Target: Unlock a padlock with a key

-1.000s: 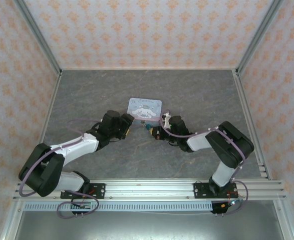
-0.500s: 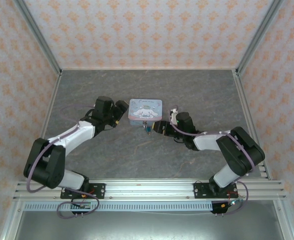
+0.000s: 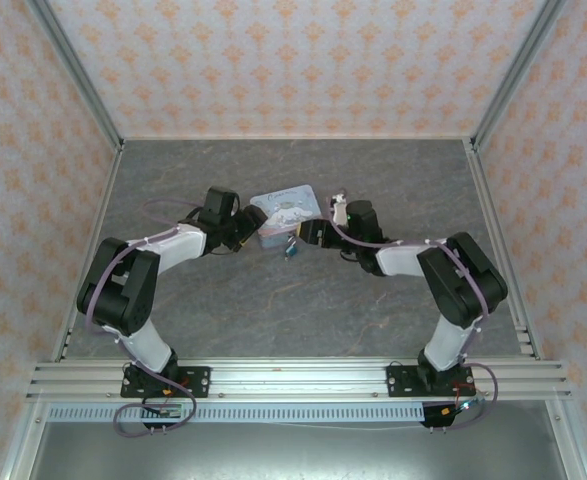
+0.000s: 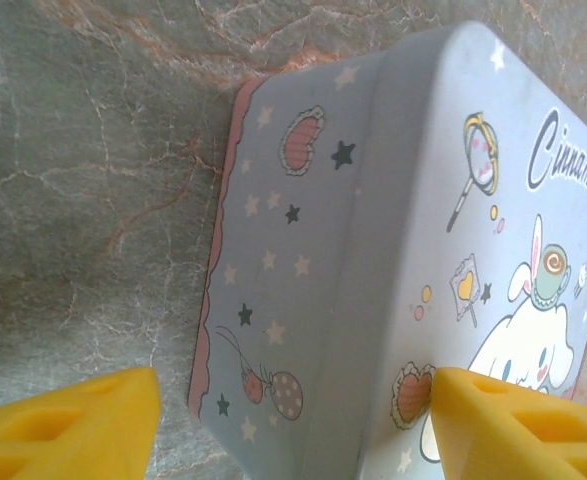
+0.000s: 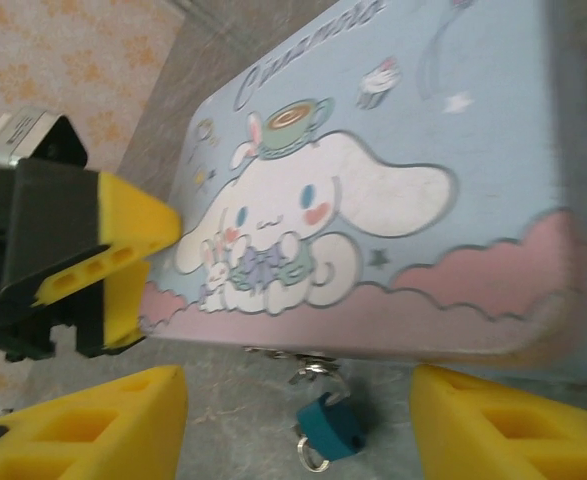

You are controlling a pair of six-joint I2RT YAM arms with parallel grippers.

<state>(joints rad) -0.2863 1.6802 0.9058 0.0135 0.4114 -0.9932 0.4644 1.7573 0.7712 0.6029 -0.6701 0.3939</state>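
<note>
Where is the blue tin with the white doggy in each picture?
Top external: the tin sits mid-table, between the two arms' tips.
Left wrist: the tin runs from the centre to the right edge, above the left gripper.
Right wrist: the tin lies across the top, with the padlock just below its front edge.
Shared landmark: the left gripper, at the tin's edge in every view.

tin (image 3: 286, 208) between left pincer (image 3: 252, 232) and right pincer (image 3: 304, 236), padlock (image 5: 330, 425) at tin's near edge
</note>
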